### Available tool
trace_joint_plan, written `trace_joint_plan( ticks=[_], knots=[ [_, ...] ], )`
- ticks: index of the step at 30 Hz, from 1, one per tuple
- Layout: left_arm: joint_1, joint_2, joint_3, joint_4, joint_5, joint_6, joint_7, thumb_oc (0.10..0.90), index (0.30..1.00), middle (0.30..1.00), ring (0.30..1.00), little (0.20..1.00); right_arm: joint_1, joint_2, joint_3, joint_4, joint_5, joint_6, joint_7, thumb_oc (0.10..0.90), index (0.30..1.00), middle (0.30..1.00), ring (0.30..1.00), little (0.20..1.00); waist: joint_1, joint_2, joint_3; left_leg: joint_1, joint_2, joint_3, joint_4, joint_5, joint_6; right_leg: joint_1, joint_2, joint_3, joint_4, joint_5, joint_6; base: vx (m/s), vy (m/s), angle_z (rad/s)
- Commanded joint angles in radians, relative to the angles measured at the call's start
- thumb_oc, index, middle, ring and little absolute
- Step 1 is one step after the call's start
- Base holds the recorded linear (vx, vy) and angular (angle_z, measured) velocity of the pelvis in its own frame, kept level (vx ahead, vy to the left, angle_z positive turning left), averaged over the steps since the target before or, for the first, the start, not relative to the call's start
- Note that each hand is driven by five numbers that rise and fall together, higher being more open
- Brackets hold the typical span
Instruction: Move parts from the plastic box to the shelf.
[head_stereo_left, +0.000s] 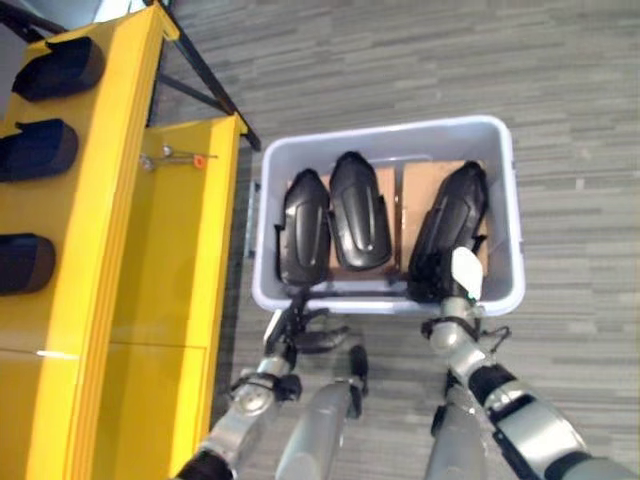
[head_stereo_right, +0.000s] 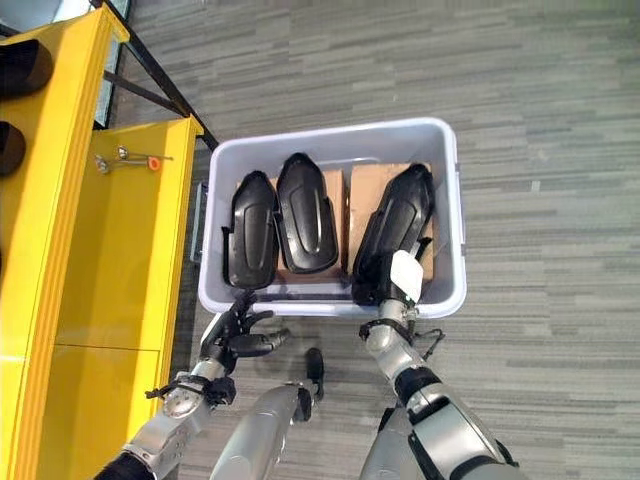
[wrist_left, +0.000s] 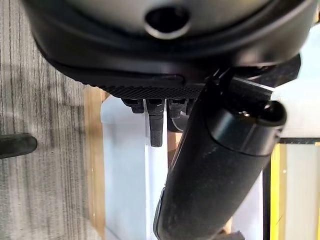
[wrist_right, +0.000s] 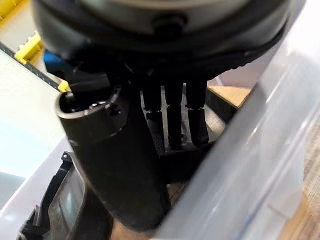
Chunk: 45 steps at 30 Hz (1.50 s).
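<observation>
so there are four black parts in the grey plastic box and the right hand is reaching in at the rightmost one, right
Not quite: the plastic box holds three black parts, not four, as the left eye view shows. Two lie side by side at its left, and. The right hand does reach in at the rightmost part.

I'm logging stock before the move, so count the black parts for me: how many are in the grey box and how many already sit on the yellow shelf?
Black parts in the plastic box: 3
Black parts on the yellow shelf: 3
Total: 6
</observation>
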Motion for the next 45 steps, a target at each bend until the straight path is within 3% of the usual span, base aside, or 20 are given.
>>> trace_joint_plan(
  ticks=[1, 9, 14, 18, 28, 35, 43, 45],
  knots=[
    [-0.038, 0.030, 0.041, -0.070, -0.025, -0.061, -0.014, 0.900, 1.000, 1.000, 1.000, 1.000, 0.002, -0.041, -0.021, -0.068, -0.006, -0.032, -0.005, 0.400, 0.300, 0.300, 0.300, 0.300, -0.006, -0.018, -0.004, 0.077, 0.053, -0.013, -0.100, 0.013, -0.054, 0.029, -0.022, 0.023, 0.076, -0.107, 0.043, 0.05, -0.085, -0.01],
    [0.041, 0.051, 0.127, -0.072, -0.008, -0.047, -0.044, 0.900, 1.000, 1.000, 1.000, 1.000, 0.093, -0.161, -0.014, -0.374, -0.126, -0.054, 0.089, 0.400, 0.300, 0.300, 0.300, 0.300, -0.019, -0.102, -0.099, 0.195, 0.105, 0.006, -0.204, 0.051, -0.077, 0.119, 0.023, 0.018, -0.008, -0.095, 0.043, 0.07, -0.088, -0.07],
    [0.090, 0.056, 0.169, -0.083, 0.007, -0.034, -0.060, 0.900, 1.000, 1.000, 1.000, 1.000, 0.152, -0.209, -0.034, -0.492, -0.150, -0.070, 0.146, 0.400, 0.300, 0.300, 0.300, 0.300, -0.023, -0.124, -0.149, 0.258, 0.126, 0.017, -0.248, 0.066, -0.088, 0.170, 0.040, 0.013, -0.033, -0.100, 0.044, 0.09, -0.065, -0.10],
    [0.138, 0.041, 0.217, -0.073, 0.024, -0.011, -0.061, 0.900, 1.000, 1.000, 1.000, 1.000, 0.208, -0.225, -0.069, -0.635, -0.076, -0.101, 0.219, 0.400, 0.300, 0.300, 0.300, 0.300, -0.029, -0.137, -0.200, 0.322, 0.143, 0.030, -0.277, 0.071, -0.095, 0.219, 0.056, 0.012, -0.040, -0.119, 0.040, 0.10, -0.059, -0.08],
    [0.191, 0.014, 0.275, -0.076, 0.042, 0.008, -0.069, 0.900, 1.000, 1.000, 1.000, 1.000, 0.265, -0.278, -0.106, -0.826, -0.060, -0.118, 0.302, 0.400, 0.300, 0.300, 0.300, 0.300, -0.034, -0.139, -0.279, 0.406, 0.161, 0.048, -0.356, 0.102, -0.106, 0.282, 0.083, 0.009, -0.070, -0.132, 0.037, 0.04, -0.035, -0.03],
    [0.210, -0.005, 0.307, -0.079, 0.054, 0.010, -0.066, 0.900, 1.000, 1.000, 1.000, 1.000, 0.322, -0.303, -0.137, -0.919, -0.057, -0.132, 0.335, 0.400, 0.300, 0.300, 0.300, 0.300, -0.042, -0.131, -0.310, 0.408, 0.173, 0.039, -0.380, 0.126, -0.123, 0.299, 0.099, -0.001, -0.095, -0.131, 0.033, -0.01, -0.045, 0.01],
    [0.222, -0.023, 0.341, -0.079, 0.047, 0.003, -0.055, 0.900, 1.000, 1.000, 1.000, 1.000, 0.328, -0.328, -0.134, -0.975, -0.047, -0.145, 0.377, 0.400, 0.300, 0.300, 0.300, 0.300, -0.039, -0.124, -0.306, 0.433, 0.198, 0.034, -0.375, 0.143, -0.128, 0.300, 0.120, 0.008, -0.029, -0.183, 0.009, 0.00, -0.076, 0.00],
    [0.224, -0.027, 0.346, -0.080, 0.039, 0.004, -0.050, 0.900, 1.000, 1.000, 1.000, 1.000, 0.309, -0.343, -0.127, -0.991, -0.050, -0.149, 0.382, 0.400, 0.300, 0.300, 0.300, 0.300, -0.030, -0.124, -0.293, 0.418, 0.226, 0.013, -0.342, 0.177, -0.146, 0.302, 0.149, 0.002, -0.002, -0.212, -0.013, -0.05, -0.192, 0.06]
  ],
)
